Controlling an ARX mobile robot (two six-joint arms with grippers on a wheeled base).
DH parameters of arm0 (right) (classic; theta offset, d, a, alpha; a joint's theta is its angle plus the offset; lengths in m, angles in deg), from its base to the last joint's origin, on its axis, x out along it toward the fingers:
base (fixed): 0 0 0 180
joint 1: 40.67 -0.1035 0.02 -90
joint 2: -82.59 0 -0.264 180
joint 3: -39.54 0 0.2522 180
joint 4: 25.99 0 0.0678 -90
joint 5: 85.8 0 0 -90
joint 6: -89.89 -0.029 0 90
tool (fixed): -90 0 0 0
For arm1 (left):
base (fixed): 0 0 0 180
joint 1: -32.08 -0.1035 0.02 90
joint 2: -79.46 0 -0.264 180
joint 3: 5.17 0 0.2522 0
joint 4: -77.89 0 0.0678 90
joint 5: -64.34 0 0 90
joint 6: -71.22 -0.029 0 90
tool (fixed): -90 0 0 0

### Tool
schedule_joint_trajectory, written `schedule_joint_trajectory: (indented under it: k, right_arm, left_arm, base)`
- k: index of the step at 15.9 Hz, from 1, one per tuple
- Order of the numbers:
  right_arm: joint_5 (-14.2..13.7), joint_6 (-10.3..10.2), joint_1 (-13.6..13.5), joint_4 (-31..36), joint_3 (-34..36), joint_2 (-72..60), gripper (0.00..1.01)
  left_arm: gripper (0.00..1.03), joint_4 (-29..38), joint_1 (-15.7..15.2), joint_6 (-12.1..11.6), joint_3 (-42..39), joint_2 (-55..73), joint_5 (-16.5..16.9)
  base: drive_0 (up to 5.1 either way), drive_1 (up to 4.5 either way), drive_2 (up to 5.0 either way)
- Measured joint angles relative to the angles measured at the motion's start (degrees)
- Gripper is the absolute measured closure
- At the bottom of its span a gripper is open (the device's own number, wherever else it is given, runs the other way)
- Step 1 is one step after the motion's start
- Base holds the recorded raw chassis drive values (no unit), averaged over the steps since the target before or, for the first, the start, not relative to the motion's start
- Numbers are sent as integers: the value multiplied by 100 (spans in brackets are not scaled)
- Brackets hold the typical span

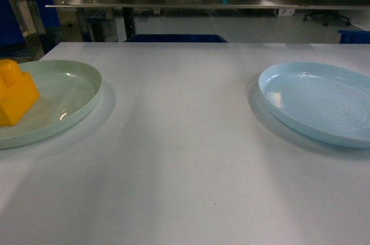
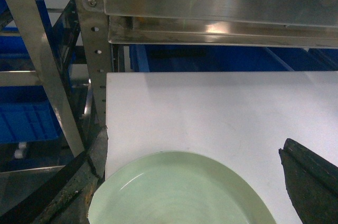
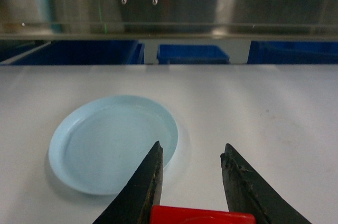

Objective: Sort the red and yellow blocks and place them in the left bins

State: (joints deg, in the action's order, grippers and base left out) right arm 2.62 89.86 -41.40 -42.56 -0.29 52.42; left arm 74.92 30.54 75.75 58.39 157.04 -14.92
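Right gripper (image 3: 193,155): two dark, tapered fingers (image 3: 145,187) with a rough, worn surface, spread at moderate width. A glossy red block (image 3: 203,215) sits between them at the bottom edge of the right wrist view; only its top strip shows. The fingers flank it, but contact cannot be confirmed, so whether it is gripped cannot be told. The gripper hangs above the white table (image 3: 274,108), just off the near right rim of the blue plate (image 3: 113,142).

Left gripper (image 2: 195,182): fingers spread wide, one scuffed dark finger (image 2: 309,176) at the lower right and the other at the lower left of the left wrist view. Nothing between them. It hovers over the green plate (image 2: 174,192).

Yellow block (image 1: 14,92): glossy yellow-orange plastic, boxy with a raised stud on top, resting on the green plate (image 1: 69,92) at the table's left edge, partly cut off by the frame.

Plates: both round, shallow, smooth plastic with faint concentric rings. The green one is at the left edge, the blue plate (image 1: 318,100) at the right edge, the two well apart.

Table (image 1: 185,164): matte white, flat. Beyond its far edge are a brushed steel rail (image 3: 169,15), a perforated steel upright (image 2: 95,49) and blue bins (image 3: 193,54).
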Motion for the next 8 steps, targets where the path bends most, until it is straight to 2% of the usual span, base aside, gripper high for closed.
schedule_joint_trajectory:
  k: [2, 3, 8]
  right_arm:
    - [-238, 240, -50, 616, 260, 260, 73]
    - [-238, 291, -48, 719, 319, 295, 73]
    - [-129, 306, -83, 610, 422, 291, 73]
  left_arm:
    - [5, 2, 0, 0, 0, 0, 0]
    - [5, 2, 0, 0, 0, 0, 0]
    - [5, 2, 0, 0, 0, 0, 0]
  base:
    - [0, 0, 0]
    - [0, 0, 0]
    - [0, 0, 0]
